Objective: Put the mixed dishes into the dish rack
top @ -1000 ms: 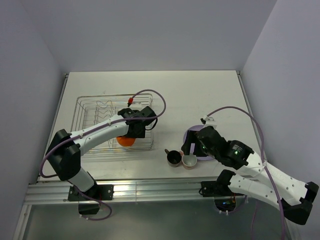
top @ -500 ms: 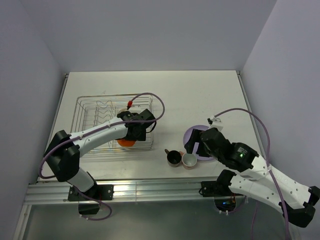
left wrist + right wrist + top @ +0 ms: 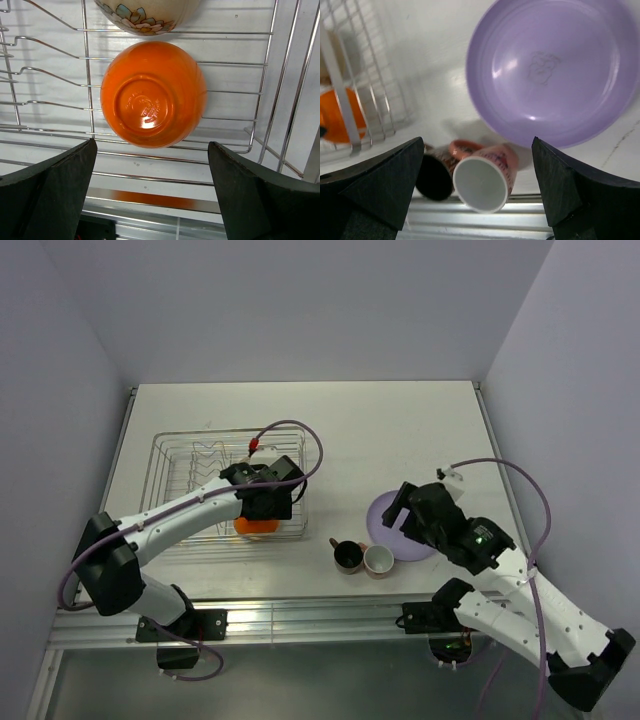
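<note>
An orange bowl lies upside down in the dish rack, near its front right corner. My left gripper hangs open just above and in front of it, holding nothing. A beige bowl with a flower pattern sits behind the orange one. The lilac plate lies flat on the table right of the rack. A pink cup and a dark cup stand side by side at its near edge. My right gripper is open over the plate and touches nothing.
The rack's wire prongs rise at its left part. A metal rail runs along the table's near edge, right below the cups. White walls close in the table on three sides.
My left gripper has opened wider above the orange bowl, which stays in the rack. My right gripper has shifted a little right and forward, uncovering more of the plate.
</note>
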Motion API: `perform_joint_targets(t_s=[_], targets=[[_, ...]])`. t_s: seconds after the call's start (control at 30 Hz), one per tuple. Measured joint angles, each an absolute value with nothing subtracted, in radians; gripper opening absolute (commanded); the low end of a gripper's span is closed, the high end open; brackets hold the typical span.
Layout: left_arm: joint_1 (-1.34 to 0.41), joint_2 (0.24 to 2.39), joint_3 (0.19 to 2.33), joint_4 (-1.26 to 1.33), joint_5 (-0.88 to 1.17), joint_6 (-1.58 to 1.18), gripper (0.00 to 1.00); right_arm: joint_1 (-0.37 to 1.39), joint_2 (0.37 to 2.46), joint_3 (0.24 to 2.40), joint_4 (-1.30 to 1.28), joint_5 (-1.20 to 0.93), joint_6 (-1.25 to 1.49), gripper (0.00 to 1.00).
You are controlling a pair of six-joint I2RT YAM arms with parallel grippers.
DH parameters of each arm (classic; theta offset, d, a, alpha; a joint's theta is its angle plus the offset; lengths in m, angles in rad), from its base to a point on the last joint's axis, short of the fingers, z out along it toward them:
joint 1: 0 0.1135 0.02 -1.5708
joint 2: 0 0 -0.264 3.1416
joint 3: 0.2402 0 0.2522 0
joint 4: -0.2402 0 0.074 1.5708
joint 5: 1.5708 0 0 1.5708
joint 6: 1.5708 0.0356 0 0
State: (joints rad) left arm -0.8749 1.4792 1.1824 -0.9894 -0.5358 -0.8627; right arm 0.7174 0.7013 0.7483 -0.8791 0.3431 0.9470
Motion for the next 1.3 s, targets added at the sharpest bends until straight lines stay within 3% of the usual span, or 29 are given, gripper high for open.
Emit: perform_joint_targets(t_s=[0.23,0.43,0.63,0.8,0.93,1.07,1.17,1.2,1.23,1.3], targets=[[-0.875,1.426,1.185,-1.004,-0.537,-0.863,0.99,0.395,0.688,0.71,-0.861,0.289,0.907,0.94],[-0.875,1.3,1.257,-1.038,-0.538,-0.859,0.99,0.218,0.696,0.617,-0.867,0.249,0.931,0.91],[-0.875,1.153,1.337,-1.034,-0.519,-0.849,0.98,0.197,0.719,0.538,-0.867,0.208,1.009,0.87],[-0.876,1.078,1.34,-1.023,-0.466,-0.827,0.97,0.192,0.791,0.496,-0.818,0.207,1.047,0.72],[-0.877,1.04,1.338,-1.006,-0.43,-0.82,0.97,0.179,0.84,0.443,-0.763,0.208,1.058,0.66],[-0.878,0.993,1.328,-1.002,-0.409,-0.809,0.97,0.168,0.887,0.437,-0.709,0.217,1.058,0.55],[-0.878,0.973,1.324,-0.998,-0.403,-0.805,0.97,0.164,0.913,0.436,-0.672,0.22,1.055,0.32],[-0.878,0.97,1.32,-0.996,-0.4,-0.805,0.97,0.163,0.924,0.433,-0.657,0.22,1.056,0.12],[-0.878,0.968,1.314,-0.994,-0.397,-0.804,0.97,0.163,0.934,0.429,-0.642,0.221,1.051,0.01],[-0.878,0.972,1.302,-0.988,-0.388,-0.799,0.97,0.163,0.942,0.426,-0.62,0.215,1.055,0.0]])
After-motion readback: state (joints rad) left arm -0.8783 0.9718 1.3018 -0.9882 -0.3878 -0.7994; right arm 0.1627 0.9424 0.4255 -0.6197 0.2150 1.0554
